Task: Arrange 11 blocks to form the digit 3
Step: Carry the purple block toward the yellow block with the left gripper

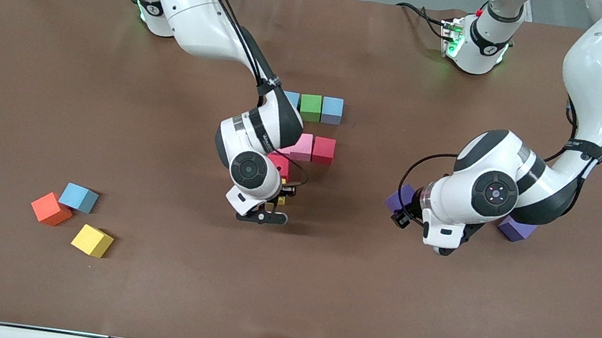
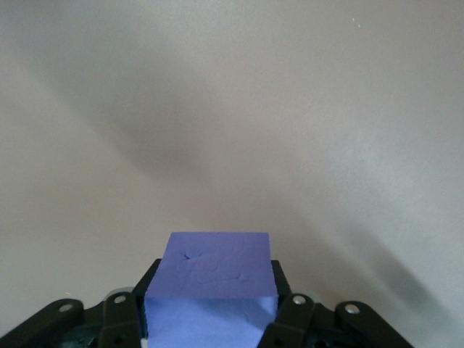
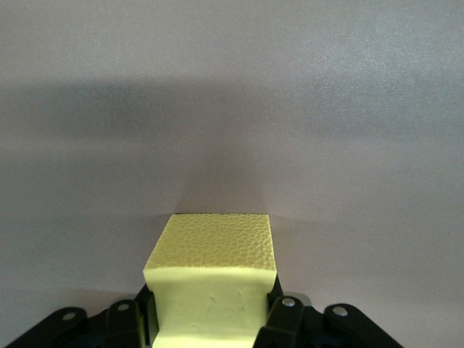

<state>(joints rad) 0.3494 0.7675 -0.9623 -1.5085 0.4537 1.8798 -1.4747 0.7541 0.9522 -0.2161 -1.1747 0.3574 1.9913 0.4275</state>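
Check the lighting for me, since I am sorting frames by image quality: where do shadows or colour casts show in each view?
Front view: even light, soft shadows beside the loose yellow block and under both arms. Left wrist view: the brown table looks washed-out grey, a broad diagonal shadow crossing it; the held purple block is sharp. Right wrist view: the same grey cast, a dark horizontal band above the held yellow block.

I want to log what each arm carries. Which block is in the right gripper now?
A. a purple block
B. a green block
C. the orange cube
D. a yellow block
D: the right wrist view shows a yellow block clamped in the jaws of the right gripper, while the purple block sits in the left gripper.
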